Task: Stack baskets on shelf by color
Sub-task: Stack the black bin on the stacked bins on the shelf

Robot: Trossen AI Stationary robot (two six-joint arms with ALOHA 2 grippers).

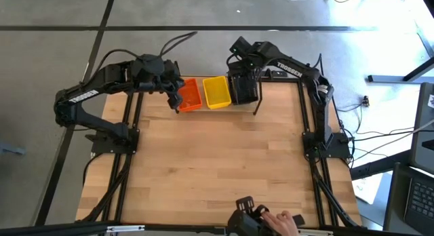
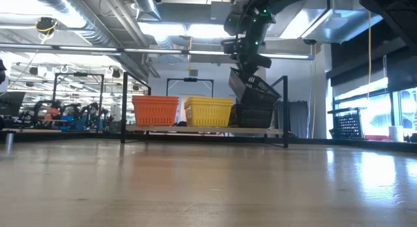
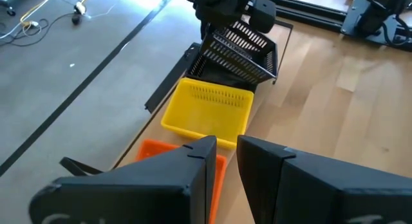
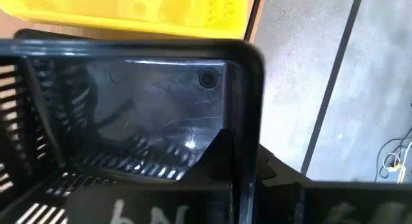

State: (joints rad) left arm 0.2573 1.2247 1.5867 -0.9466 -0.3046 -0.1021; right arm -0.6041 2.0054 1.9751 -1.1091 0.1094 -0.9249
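The shelf (image 2: 202,131) stands at the table's far edge. On it, from left to right, stand orange baskets (image 1: 190,94) (image 2: 155,111), yellow baskets (image 1: 217,91) (image 2: 208,112) and a black basket (image 2: 254,115). My right gripper (image 2: 246,65) is shut on a second black basket (image 2: 255,87), held tilted over the black one; it also shows in the left wrist view (image 3: 239,51). My left gripper (image 3: 224,161) hangs over the orange baskets' left end (image 1: 178,95), its fingers a narrow gap apart, holding nothing. My right gripper holds the tilted black basket by one wall's rim near a corner (image 4: 248,130), one finger inside the basket and one outside. The fingers come from above. The basket hangs tilted, its held side high and its low edge (image 2: 238,102) at the rim of the black basket on the shelf.
The shelf's black frame posts (image 2: 124,106) (image 2: 285,109) rise at both ends. The wooden tabletop (image 1: 224,161) stretches in front of the shelf. A person's hand (image 1: 285,222) with a dark device is at the table's near edge.
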